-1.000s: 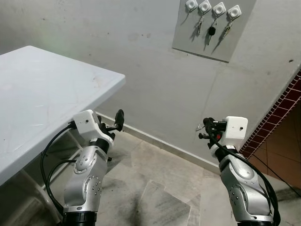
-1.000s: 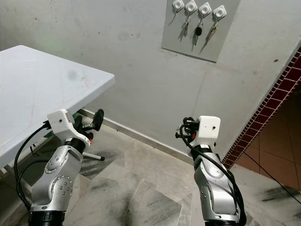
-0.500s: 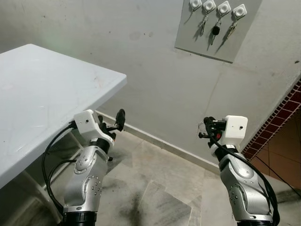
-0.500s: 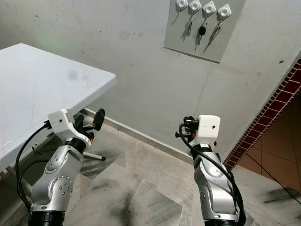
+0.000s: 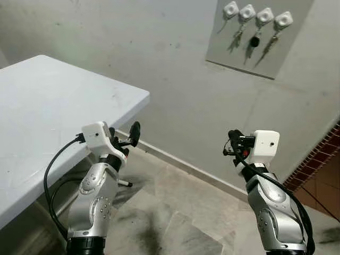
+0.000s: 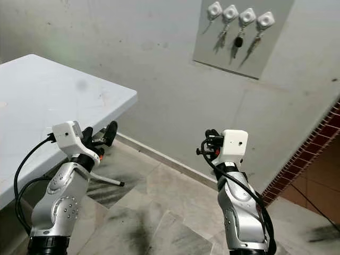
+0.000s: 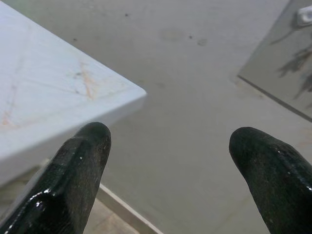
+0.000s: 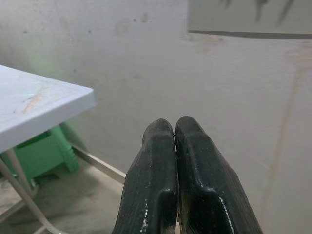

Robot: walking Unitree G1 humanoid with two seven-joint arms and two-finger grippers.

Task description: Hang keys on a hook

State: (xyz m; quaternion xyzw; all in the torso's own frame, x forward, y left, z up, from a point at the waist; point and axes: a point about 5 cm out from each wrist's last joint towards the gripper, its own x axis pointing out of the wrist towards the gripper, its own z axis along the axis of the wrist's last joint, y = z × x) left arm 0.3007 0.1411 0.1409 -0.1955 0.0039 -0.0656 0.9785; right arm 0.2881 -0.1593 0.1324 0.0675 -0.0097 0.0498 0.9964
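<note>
Four white hooks [image 5: 257,15] on the grey wall board [image 5: 265,40], three sets of keys [image 5: 255,41] hanging from them. Left gripper [image 7: 170,161] fingers spread, near the white table [image 5: 48,117] corner. Right gripper [image 8: 174,134] fingers pressed together, holding a key ring, low below the board.

three keys [image 5: 254,42] hang from four white hooks [image 5: 257,16] on the grey wall board [image 5: 260,33].

table [image 5: 48,117] left, keys [image 5: 255,40] perhaps on hooks [image 5: 257,16] upper right
</note>
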